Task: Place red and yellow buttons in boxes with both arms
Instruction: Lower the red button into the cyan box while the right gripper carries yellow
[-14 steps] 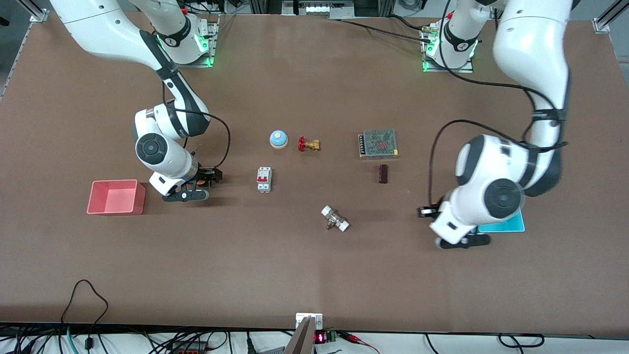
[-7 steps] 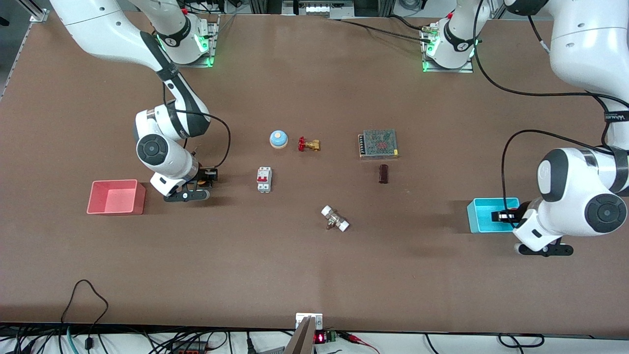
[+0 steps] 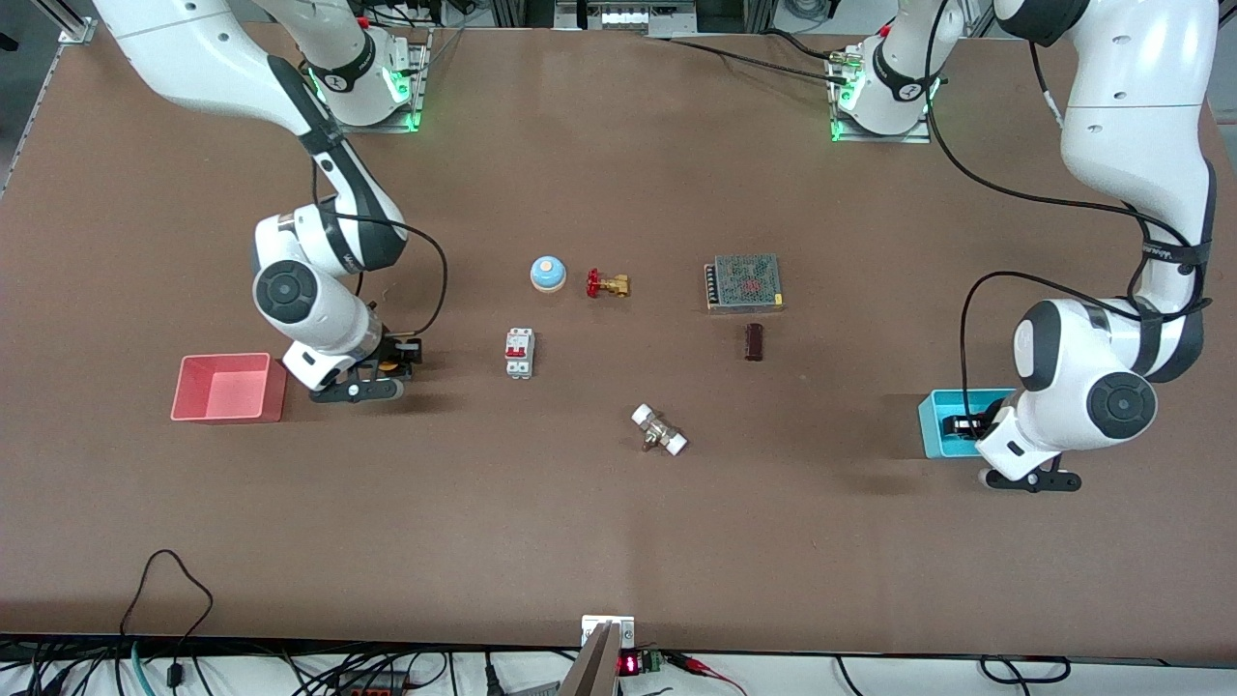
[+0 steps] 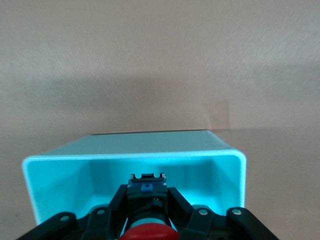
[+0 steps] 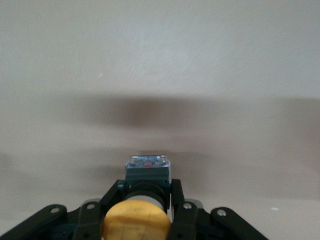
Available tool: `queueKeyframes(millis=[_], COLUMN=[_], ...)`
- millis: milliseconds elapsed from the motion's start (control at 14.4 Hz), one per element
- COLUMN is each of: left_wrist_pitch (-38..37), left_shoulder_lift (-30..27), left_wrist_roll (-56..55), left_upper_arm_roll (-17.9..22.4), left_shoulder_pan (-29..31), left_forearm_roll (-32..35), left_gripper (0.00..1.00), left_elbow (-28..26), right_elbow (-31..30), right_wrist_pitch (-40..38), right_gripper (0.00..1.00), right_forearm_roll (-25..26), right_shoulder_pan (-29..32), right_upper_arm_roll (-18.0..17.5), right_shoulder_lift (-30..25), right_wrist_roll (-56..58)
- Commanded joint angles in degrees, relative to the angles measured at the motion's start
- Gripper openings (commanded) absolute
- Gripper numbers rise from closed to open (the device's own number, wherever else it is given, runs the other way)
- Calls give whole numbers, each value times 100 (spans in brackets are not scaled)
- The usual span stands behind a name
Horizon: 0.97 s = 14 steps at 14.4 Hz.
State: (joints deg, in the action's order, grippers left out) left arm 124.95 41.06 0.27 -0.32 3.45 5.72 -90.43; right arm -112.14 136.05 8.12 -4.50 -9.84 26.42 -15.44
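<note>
On table: two boxes (image 3: 228,388) (two buttons (image 4: 149,232) gripped)

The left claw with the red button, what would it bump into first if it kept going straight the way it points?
Probably the inside of the bright cyan plastic box. The left claw, shut on the red round-capped push button, points into the open box, likely meeting its floor or end wall first; depth is unclear.

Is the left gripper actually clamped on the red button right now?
Touching. The left wrist view shows the left gripper with both fingers pressed against the red button, held over the cyan box.
</note>
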Motion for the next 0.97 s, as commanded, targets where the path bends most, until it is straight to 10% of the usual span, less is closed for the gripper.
queueKeyframes(millis=[0,139,208,278,347,903], left_wrist_pitch=[126,187,187,179,161,-926], left_shoulder_lift=[-195,-195,-195,-204,-221,-923], left_wrist_roll=[44,35,43,52,78,131], left_upper_arm_roll=[-56,-56,-56,-56,-56,-135], left_shoulder_pan=[86,86,86,86,86,60], left_forearm_roll=[132,123,123,123,131,123], left_gripper=[12,22,44,90,100,100], left_elbow=[-282,-344,-327,-318,-283,33], right_elbow=[209,385,499,587,614,570], right_wrist_pitch=[-735,-1088,-1193,-1290,-1308,-483], right_gripper=[0,1,1,1,1,1], right_forearm_roll=[-4,5,5,5,-12,-250], right_shoulder_pan=[327,327,327,327,336,828], right_upper_arm_roll=[-1,305,542,745,955,1415], right_shoulder_lift=[-550,-760,-805,-814,-823,-270], right_wrist_roll=[233,444,619,874,1215,2634])
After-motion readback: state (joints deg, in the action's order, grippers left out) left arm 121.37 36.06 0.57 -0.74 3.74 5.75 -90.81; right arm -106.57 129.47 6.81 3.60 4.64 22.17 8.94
